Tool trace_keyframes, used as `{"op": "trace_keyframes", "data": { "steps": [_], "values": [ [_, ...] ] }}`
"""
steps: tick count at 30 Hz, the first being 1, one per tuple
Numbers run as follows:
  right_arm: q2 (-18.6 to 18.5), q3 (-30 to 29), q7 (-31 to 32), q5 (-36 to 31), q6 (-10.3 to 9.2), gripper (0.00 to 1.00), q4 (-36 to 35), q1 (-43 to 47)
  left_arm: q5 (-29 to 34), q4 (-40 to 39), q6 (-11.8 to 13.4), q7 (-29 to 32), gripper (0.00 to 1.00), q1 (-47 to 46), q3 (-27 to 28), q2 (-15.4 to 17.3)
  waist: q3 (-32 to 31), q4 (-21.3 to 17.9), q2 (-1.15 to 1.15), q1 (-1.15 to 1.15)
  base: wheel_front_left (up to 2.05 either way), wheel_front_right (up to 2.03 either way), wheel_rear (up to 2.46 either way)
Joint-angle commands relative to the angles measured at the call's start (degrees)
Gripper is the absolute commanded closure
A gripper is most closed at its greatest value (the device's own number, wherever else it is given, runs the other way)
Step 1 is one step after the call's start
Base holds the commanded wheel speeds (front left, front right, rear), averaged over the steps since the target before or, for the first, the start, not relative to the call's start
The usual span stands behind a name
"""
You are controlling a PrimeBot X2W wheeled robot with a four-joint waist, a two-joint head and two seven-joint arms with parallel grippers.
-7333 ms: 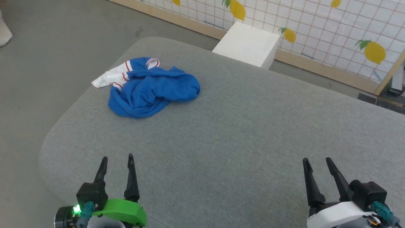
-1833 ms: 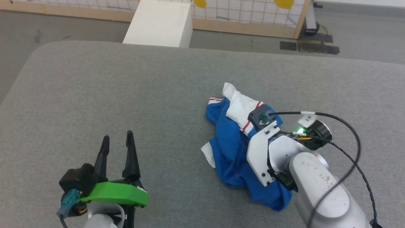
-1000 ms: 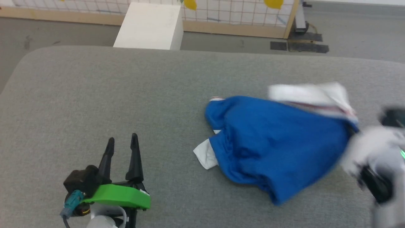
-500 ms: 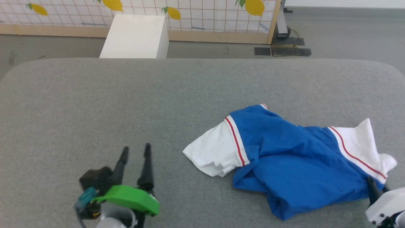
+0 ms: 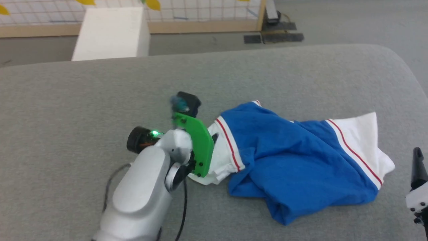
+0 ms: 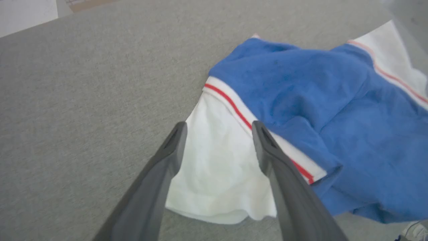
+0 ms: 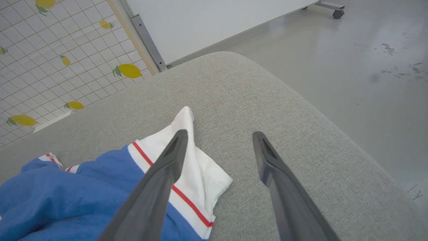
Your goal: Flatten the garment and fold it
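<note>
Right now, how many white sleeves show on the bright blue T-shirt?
2. One white sleeve at the left end of the bright blue T-shirt, below the left gripper; the other at its right end, near the right gripper.

Your head view looks from above, forward and down, onto grey pad (image 5: 83, 93) with shirt (image 5: 294, 157) near middle. Your left wrist view sits close above one white sleeve (image 6: 217, 167), looking along left gripper (image 6: 218, 123). Your right wrist view looks along right gripper (image 7: 219, 132) over other sleeve (image 7: 204, 167), toward lemon wall (image 7: 50, 77) and floor (image 7: 351, 50). All three views share shirt and pad.
</note>
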Motion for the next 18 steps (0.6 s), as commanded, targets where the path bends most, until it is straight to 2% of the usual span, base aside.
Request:
{"op": "trace_keyframes", "data": {
  "steps": [1, 5, 9, 13, 14, 15, 16, 18],
  "values": [
    [0.01, 0.61, -0.17, 0.29, -0.08, 0.0, -0.19, -0.79, 2.24, 2.4, 0.25, 3.74, 0.0, -1.83, -1.37, 1.72, 2.52, -2.76, 0.0, 0.0, 0.0, 0.0, 0.0],
    [0.01, 1.49, -0.89, 1.23, -0.08, 0.0, 0.63, -0.71, 6.15, 7.56, -0.69, 11.56, 0.0, -4.65, -5.95, 4.14, 4.1, -4.59, 0.0, 0.0, 0.0, 0.0, 0.0],
    [0.01, 2.0, -1.4, 1.34, -0.08, 0.0, 1.46, -0.44, 7.96, 11.77, -2.4, 14.53, 0.0, -4.38, -10.22, 5.74, 4.77, -5.19, 0.0, 0.0, 0.0, 0.0, 0.0],
    [0.02, 1.86, -1.86, 1.17, -0.08, 0.0, 1.7, -0.63, 5.94, 14.06, -3.18, 14.62, 0.0, -2.59, -11.5, 5.35, 5.21, -5.11, 0.0, 0.0, 0.0, 0.0, 0.0],
    [0.02, 2.04, -1.87, 1.07, -0.08, 0.0, 1.69, -0.77, 5.32, 14.52, -3.34, 14.75, 0.11, -2.13, -11.82, 5.25, 5.25, -5.05, 0.0, 0.0, 0.0, 0.0, 0.0],
    [0.02, 2.27, -1.89, 1.03, -0.08, 0.0, 1.69, -1.0, 4.75, 14.65, -3.53, 14.39, 0.85, -1.79, -12.4, 5.28, 5.31, -4.95, 0.0, 0.0, 0.0, 0.0, 0.0],
    [0.02, 2.45, -1.98, 0.99, -0.08, 0.0, 1.61, -1.2, 4.31, 14.4, -3.62, 13.2, 1.0, -1.66, -12.56, 5.33, 5.35, -4.82, 0.0, 0.0, 0.0, 0.0, 0.0],
    [0.02, 2.76, -2.11, 0.86, -0.08, 0.0, 1.43, -1.53, 2.88, 14.35, -3.75, 11.17, 1.0, -1.24, -12.3, 5.47, 5.35, -4.38, 0.0, 0.0, 0.0, 0.0, 0.0]
  ]
}}
